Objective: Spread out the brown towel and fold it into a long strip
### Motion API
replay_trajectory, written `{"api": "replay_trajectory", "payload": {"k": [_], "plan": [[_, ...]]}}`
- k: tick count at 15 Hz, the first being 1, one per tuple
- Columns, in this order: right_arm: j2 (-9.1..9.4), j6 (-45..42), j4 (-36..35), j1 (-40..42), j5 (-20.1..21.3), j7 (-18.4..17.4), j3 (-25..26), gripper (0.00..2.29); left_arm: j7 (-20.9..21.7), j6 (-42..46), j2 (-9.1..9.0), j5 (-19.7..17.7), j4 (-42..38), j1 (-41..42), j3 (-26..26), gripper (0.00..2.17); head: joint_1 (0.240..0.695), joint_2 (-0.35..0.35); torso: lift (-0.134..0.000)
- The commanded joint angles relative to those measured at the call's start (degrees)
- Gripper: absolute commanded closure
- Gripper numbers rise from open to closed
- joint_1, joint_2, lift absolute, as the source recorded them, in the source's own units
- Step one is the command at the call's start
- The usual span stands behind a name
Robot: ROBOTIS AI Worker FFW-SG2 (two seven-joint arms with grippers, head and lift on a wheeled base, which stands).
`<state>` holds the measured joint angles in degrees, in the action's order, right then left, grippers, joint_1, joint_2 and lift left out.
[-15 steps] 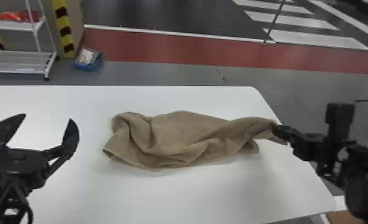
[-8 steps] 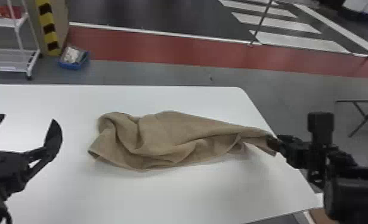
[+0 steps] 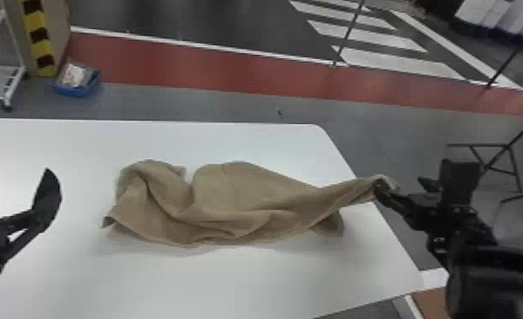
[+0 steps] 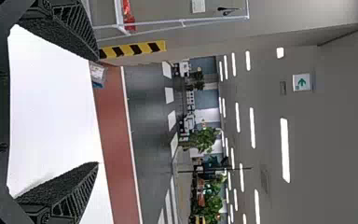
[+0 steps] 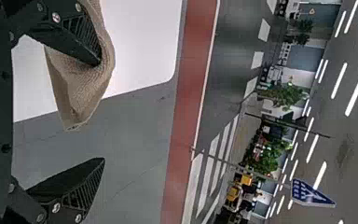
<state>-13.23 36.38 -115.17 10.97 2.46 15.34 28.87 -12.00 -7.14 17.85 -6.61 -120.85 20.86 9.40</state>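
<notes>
Brown towel (image 3: 239,199) it was, sprawled in a rumpled heap across the white table (image 3: 230,284), and spreading it looked to be the job in hand, with no strip yet formed! Soft folds ran along its length, one near corner poked out at the left, and the other end rose in a narrow twist past the table's right edge, over the grey floor (image 3: 383,127). Limp stuff, this: light, by the look of it, with enough nap to grip well and nothing in it to break. The trouble was that it would sag and bunch wherever it went unsupported.

And out at that raised end was the right gripper (image 5: 100,111), its fingers wide apart, the cloth draped against just one of them near the tip. No pinch there! A pull on that alone could have let the fabric slide off; closing on the hem near the corner looked the better bet. Over on the far left, the left gripper (image 4: 97,111) hung above the table, fingers spread and holding nothing, well apart from the fabric. That loose left corner seemed its natural target: two corners gripped, a gentle outward draw, and the creases ought to have opened before any folding.
</notes>
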Motion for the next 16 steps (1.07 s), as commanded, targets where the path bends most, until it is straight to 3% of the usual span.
{"api": "replay_trajectory", "payload": {"k": [1,3,4,5,6,8,10,14,16], "plan": [[0.22,0.0,0.5,-0.2,-0.4,0.0,-0.7,0.1,0.0,-0.2,0.08,0.0,-0.3,0.2,-0.1,0.08,0.695,-0.35,-0.125],[0.66,1.7,0.2,-0.3,0.2,-0.6,-1.2,0.1,0.0,-0.2,0.08,0.0,-0.1,0.2,-0.2,0.08,0.695,-0.349,-0.125],[0.75,6.1,-0.8,-0.2,2.4,0.0,-1.2,0.1,0.0,0.0,-0.01,0.1,0.0,0.3,-0.2,0.08,0.695,-0.346,-0.125],[0.39,13.7,-1.6,-0.4,6.1,4.3,-1.9,0.1,0.0,0.0,-0.09,0.1,0.0,0.3,-0.1,0.08,0.695,-0.344,-0.125],[0.39,14.7,-1.7,-0.8,8.4,9.3,-2.1,0.1,0.0,0.0,-0.18,0.1,0.0,0.3,-0.1,0.08,0.695,-0.344,-0.125],[0.39,14.4,-1.6,-0.7,8.3,12.0,-2.4,0.1,0.1,0.0,-0.27,0.1,0.2,0.2,0.0,0.08,0.695,-0.338,-0.125],[0.22,14.0,-1.2,-0.9,6.9,18.3,-1.8,0.1,0.1,0.0,-0.27,0.1,0.2,0.1,0.3,0.08,0.695,-0.325,-0.125],[0.92,12.3,-1.7,-1.2,5.9,16.8,-0.1,0.13,0.0,0.0,-0.27,0.1,0.3,0.1,0.3,0.08,0.695,-0.311,-0.125],[1.89,8.6,-2.2,-0.8,0.1,16.2,0.1,0.15,0.0,0.1,-0.27,0.1,0.6,-0.2,0.3,0.08,0.695,-0.319,-0.125]]}}
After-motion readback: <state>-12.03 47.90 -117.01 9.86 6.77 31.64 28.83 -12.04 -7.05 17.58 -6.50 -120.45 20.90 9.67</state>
